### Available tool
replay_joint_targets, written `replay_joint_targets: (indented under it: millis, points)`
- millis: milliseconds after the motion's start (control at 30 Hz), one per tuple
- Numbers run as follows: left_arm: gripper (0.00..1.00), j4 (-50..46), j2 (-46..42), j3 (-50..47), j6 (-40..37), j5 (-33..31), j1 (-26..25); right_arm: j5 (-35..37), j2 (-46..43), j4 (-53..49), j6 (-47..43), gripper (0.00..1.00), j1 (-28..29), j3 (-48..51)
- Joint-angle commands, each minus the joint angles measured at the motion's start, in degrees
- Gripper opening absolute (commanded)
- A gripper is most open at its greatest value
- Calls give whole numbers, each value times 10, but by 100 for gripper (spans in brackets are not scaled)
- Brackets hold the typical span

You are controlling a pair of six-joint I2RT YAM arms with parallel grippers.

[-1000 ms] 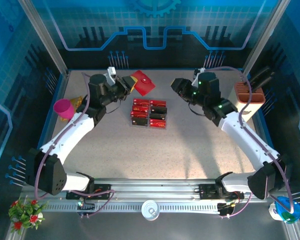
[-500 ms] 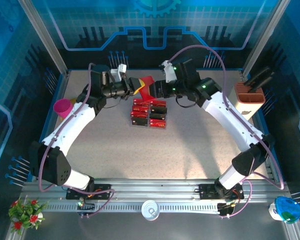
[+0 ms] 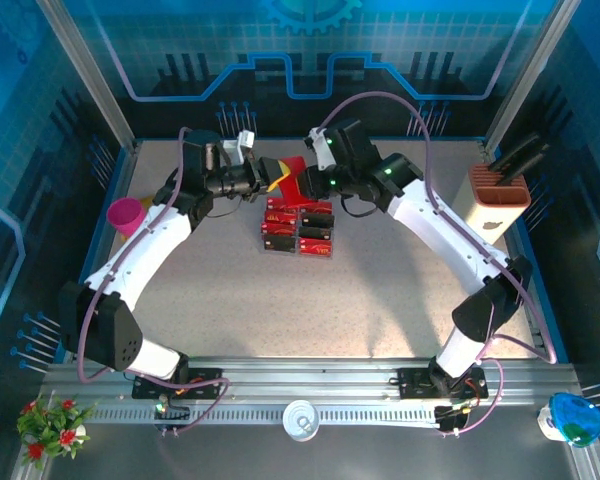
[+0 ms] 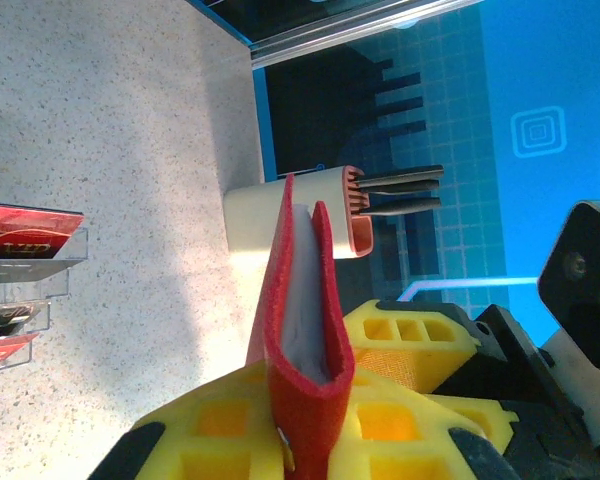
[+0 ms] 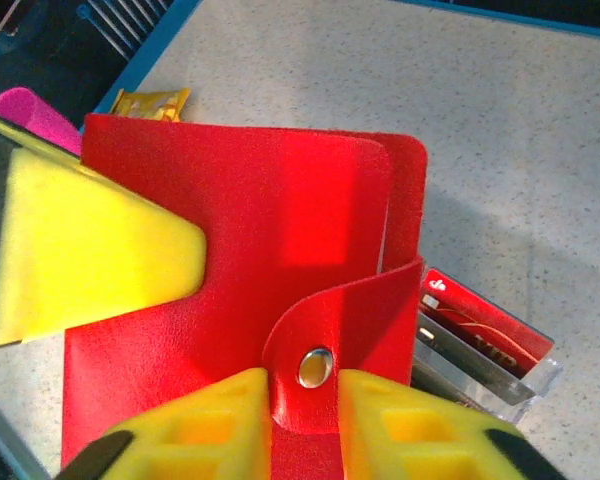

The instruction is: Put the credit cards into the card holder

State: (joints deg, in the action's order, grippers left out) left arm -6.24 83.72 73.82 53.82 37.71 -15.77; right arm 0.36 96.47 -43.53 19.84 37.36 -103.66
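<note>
Worktop [image 3: 360,300], near part: bare speckled surface in front of both arm bases.

Mid-worktop: clear tray [image 5: 520,382] with the credit cards [image 3: 298,226] in its compartments, red with black parts. All cards seen lie in the tray; whether any is in the holder cannot be told.

Just beyond the tray's far edge: the card holder [image 5: 250,230], held between the two claws.
- Left claw [image 3: 268,172]: clamped tight on the holder from the left, one yellow pad flat on its red outer face. The left wrist view shows the holder edge-on, its two leaves parted a little, paler inside.
- Right claw [image 5: 305,420]: jaws drawn in narrow on the holder's snap tab. The yellow fingers [image 5: 195,425] flank the tab and meet its edges, with the metal stud between them.

To the left: pink cup [image 3: 128,216], well apart from the tray. To the right, near the far corner: beige slotted block [image 3: 498,200].
</note>
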Motion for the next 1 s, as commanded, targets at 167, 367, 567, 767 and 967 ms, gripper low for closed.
replay_joint_targets:
  millis: [167,367,567,767,967]
  points:
    - [0,49,-10,-5,12,33,-4,119,-29,2,12,0,-46,93]
    - [0,69,-17,-29,27,30,-4,22,-104,48,58,2,-126,194]
    - [0,157,-19,-58,100,27,-3,-147,-204,131,154,46,-176,276]
    - [0,192,-19,-65,127,28,-3,-242,-255,298,278,66,-180,333]
    - [0,181,-24,-62,120,35,-3,-223,-202,304,279,71,-140,276]
